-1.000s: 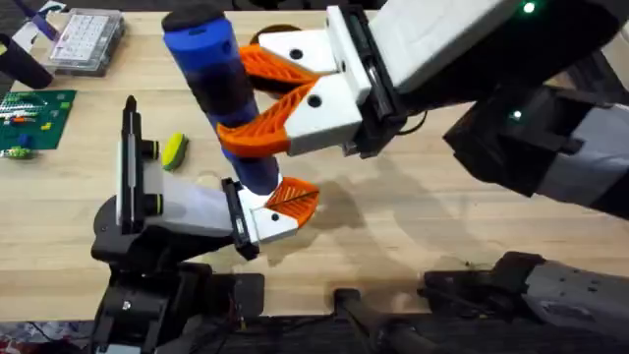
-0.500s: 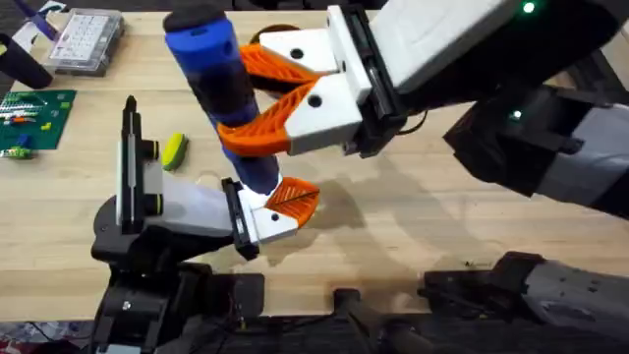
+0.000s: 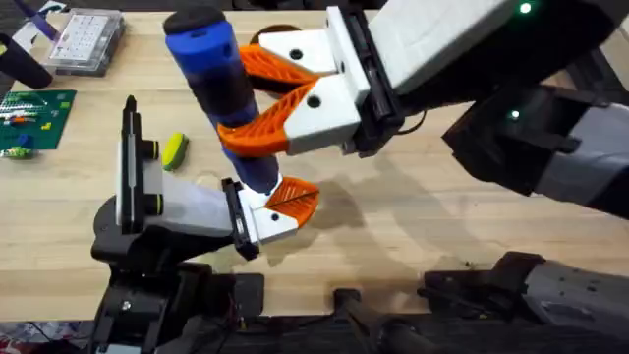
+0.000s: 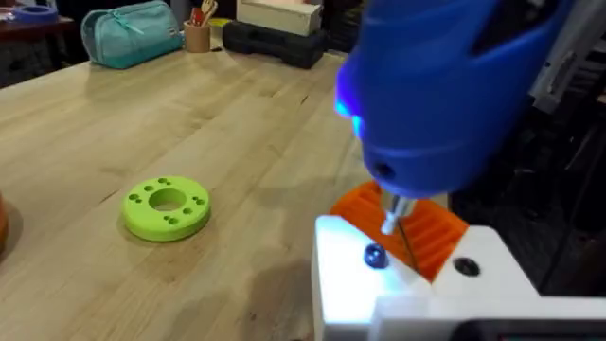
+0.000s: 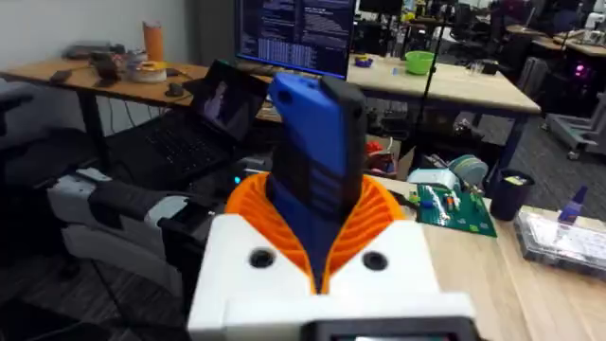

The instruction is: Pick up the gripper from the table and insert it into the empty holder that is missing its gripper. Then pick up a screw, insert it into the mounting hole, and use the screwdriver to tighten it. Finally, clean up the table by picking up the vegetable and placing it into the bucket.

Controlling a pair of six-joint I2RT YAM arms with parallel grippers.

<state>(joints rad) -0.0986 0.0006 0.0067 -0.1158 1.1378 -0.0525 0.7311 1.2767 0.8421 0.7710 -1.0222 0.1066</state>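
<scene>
Wood table (image 3: 413, 216), lab benches behind. My right claw (image 3: 257, 103) is clamped on the screwdriver (image 3: 218, 88), held near upright so the bit drops straight onto the screw (image 4: 375, 255) in the gripper (image 3: 280, 208), which is already seated on the holder (image 3: 167, 211). Left claw: held under the bit. Vegetable (image 3: 174, 150) lies on the table beside the holder, not yet binned; green disc (image 4: 167, 206) sits apart.

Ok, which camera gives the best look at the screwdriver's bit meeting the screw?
The left wrist view: the bit comes down from the blue screwdriver to a dark screw in the white block. Overhead, the screwdriver hides its own tip. The right wrist view shows its body clamped in the right end effector.
</scene>
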